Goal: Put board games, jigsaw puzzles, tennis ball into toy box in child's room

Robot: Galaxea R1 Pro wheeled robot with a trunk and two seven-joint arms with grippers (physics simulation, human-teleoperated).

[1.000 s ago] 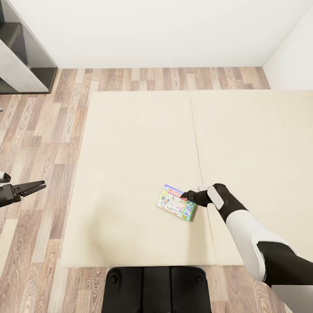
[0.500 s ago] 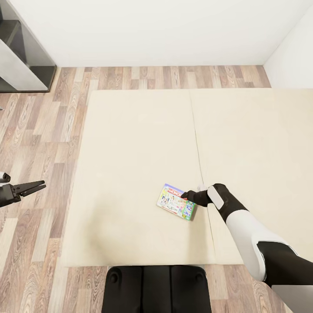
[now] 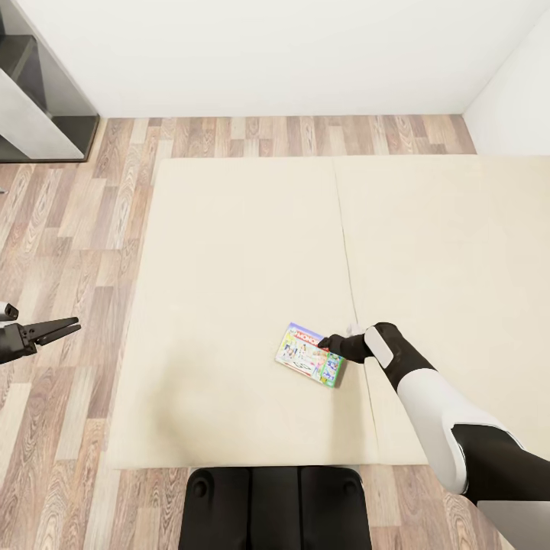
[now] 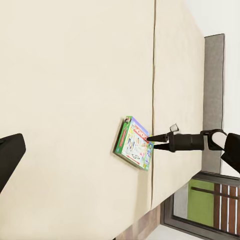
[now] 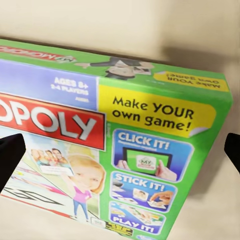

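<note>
floor [image 3: 84, 229]: wood planks | wall [image 3: 267, 53]: plain white | shelf unit [image 3: 38, 99]: dark grey, far-left corner

In the right wrist view the green-edged board game [image 5: 115, 145] runs past the frame edge, its red title cut to "OPOLY". Only the right hand's [image 3: 325, 343] two dark fingertips [image 5: 10, 152] show at the sides. The left hand's [image 3: 67, 328] arm is cut off at the head view's edge.

right arm [image 3: 428, 397] extended, jaws apart, left arm [image 3: 15, 340] idle
</note>
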